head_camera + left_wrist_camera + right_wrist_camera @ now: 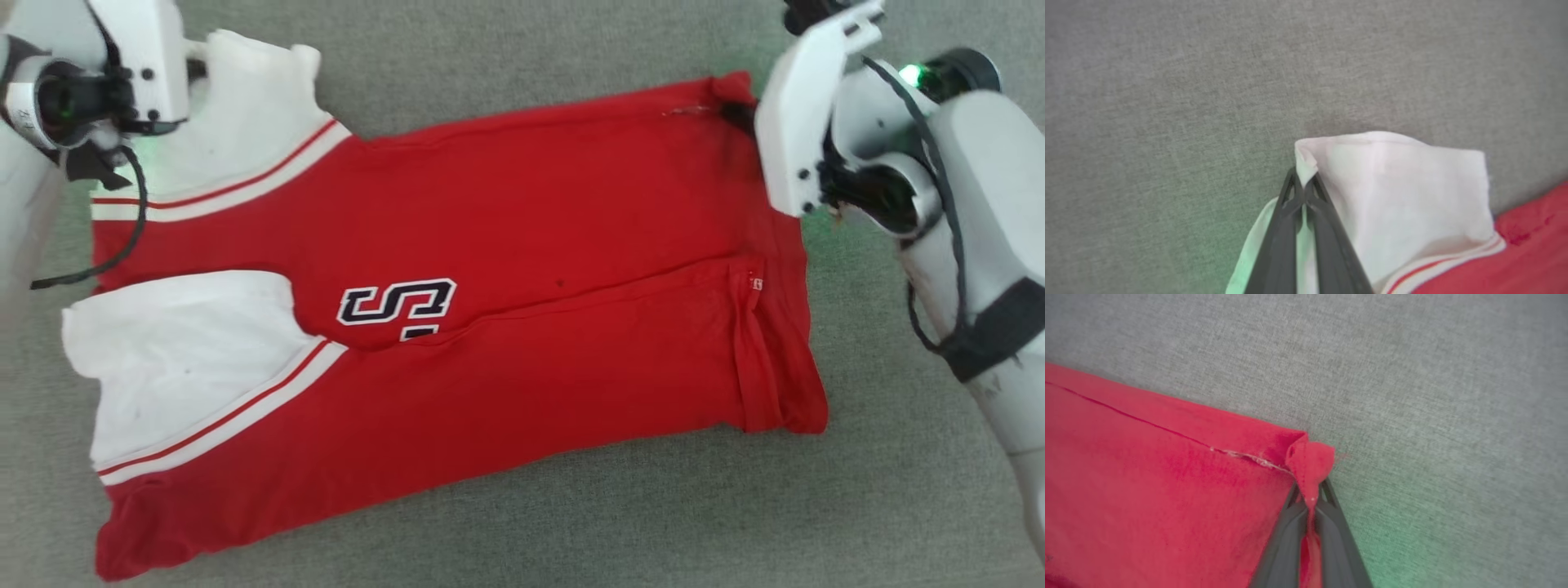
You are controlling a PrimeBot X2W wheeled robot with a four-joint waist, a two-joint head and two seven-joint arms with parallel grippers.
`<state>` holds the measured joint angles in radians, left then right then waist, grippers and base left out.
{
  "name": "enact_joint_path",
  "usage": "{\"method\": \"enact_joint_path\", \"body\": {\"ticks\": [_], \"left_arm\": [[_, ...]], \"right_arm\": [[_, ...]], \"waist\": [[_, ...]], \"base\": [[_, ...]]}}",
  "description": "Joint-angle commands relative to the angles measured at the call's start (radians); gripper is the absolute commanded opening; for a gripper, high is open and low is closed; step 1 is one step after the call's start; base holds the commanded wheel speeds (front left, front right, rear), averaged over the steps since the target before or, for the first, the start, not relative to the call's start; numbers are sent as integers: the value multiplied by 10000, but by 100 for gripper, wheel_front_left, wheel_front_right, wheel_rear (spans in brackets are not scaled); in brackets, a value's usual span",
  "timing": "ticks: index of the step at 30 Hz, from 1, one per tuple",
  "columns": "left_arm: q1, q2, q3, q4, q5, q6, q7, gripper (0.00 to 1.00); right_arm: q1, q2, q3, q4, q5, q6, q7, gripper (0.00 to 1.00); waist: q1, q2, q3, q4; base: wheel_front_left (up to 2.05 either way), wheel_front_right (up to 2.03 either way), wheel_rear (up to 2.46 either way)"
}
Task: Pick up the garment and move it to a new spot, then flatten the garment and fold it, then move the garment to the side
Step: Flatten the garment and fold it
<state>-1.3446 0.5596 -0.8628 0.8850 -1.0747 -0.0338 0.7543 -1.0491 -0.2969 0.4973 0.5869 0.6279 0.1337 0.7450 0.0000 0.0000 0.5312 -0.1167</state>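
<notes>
2 pinches on 1 shirt (522, 269). It lies flat on the grey cloth surface (522, 49), near long side turned in toward the middle, sleeves toward my left, hem toward my right.

Left gripper (1302, 184): fingers pressed together on the edge of the far white sleeve (1396, 183), with only a small lip of cloth between the tips. Right gripper (1310, 496): pressed together on the far hem corner (1311, 457), cloth bunched into a knob above the tips and a strand running down between the fingers.

Risks, as I judge them:
- Left bite is shallow. A pull along the fingers could strip the sleeve edge out, dropping that end while the right end rises.
- Sleeve is thin. Lifting by it may raise the sleeve alone with the body trailing, and the turned-in side would open.
- Right corner: cannot tell how many layers are in the pinch. If it is just the top 1, the layer under it sags and the fold line goes crooked.
- Uneven height between arms would skew the far edge and wrinkle the middle by the lettered patch (396, 304).
- Near flap with the near sleeve (180, 359) is unheld, so dragging over the rough surface could peel it back.
- Black cable (135, 229) from my left wrist hangs over the stripes and could snag.
</notes>
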Motion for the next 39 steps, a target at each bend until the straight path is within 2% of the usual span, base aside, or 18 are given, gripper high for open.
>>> {"method": "enact_joint_path", "body": {"ticks": [1, 10, 14, 20, 28, 33, 35, 36, 37, 38, 39], "left_arm": [[-61, 24, -30, -31, -112, -79, 92, 0], [300, 281, -121, -767, -214, -35, 506, 0], [818, 774, -167, -1945, -345, 372, 1034, 0], [1928, 1826, -250, -4446, -619, 1330, 1806, 0], [4094, 3457, -425, -8530, -1079, 3299, 2428, 0], [5540, 3906, -637, -9724, -1429, 4176, 2123, 0], [6031, 3830, -657, -9614, -1580, 4346, 1881, 0], [6231, 3780, -711, -9486, -1609, 4295, 1755, 0], [6405, 3703, -708, -9320, -1695, 4246, 1587, 0], [6573, 3637, -657, -9103, -1822, 4285, 1460, 11], [6681, 3589, -694, -8903, -1774, 4152, 1307, 23]], "right_arm": [[339, -267, -35, 2, -144, -57, -205, 0], [1309, -811, -342, -791, -140, -54, -1048, 0], [2054, -1201, -583, -1509, -118, -54, -1341, 0], [3149, -1737, -1023, -2709, 18, -54, -1295, 0], [5048, -2294, -1483, -4820, 316, -43, -712, 0], [6204, -2157, -1900, -5168, 192, -43, -414, 0], [6528, -1989, -1984, -5055, 135, -43, -284, 0], [6612, -1913, -1992, -5005, 92, -43, -286, 0], [6686, -1810, -2001, -4916, 67, -43, -337, 20], [6783, -1697, -2067, -4765, 53, -43, -352, 49], [6863, -1654, -2060, -4633, -35, -43, -363, 92]], "waist": [[0, 0, -294, 185], [0, 0, -1265, 618], [0, 0, -1843, 850], [0, 0, -2365, 1088], [0, 0, -2707, 1271], [0, 0, -2715, 1263], [0, 0, -2721, 1245], [0, 0, -2731, 1231], [0, 0, -2748, 1213], [0, 0, -2764, 1189], [0, 0, -2802, 1181]], "base": [[0, 0, 0], [0, 0, 0], [0, 0, 0], [0, 0, 0], [0, 0, 0], [0, 0, 0], [0, 0, 0], [0, 0, 0], [0, 0, 0], [0, 0, 0], [0, 0, 0]]}}
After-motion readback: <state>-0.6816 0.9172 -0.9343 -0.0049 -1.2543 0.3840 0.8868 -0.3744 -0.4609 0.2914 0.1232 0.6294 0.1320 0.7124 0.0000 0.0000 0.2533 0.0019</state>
